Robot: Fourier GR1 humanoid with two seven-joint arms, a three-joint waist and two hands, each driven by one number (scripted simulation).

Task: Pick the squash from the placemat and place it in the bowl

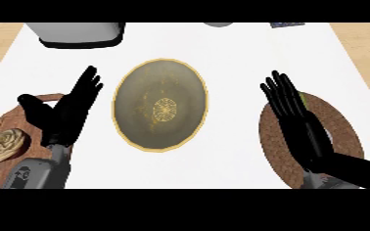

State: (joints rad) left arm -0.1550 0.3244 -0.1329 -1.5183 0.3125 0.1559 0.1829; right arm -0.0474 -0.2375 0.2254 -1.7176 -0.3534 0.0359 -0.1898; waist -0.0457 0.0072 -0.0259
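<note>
The right hand [300,122] hides, perhaps, the squash on the placemat [345,127].

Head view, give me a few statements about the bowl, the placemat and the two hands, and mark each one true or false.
1. The bowl with the gold rim sits on the white counter between the two hands. True.
2. The right hand is curled round the squash. False: its fingers are straight and it hovers over the round brown placemat; the squash is mostly hidden behind it.
3. The left hand is open, fingers pointing up. True.
4. The squash already lies in the bowl. False: the bowl holds nothing, only a gold pattern at its centre.
5. A grey appliance stands at the counter's far left. True.
6. The left hand touches the bowl. False: a strip of counter shows between them.
</note>
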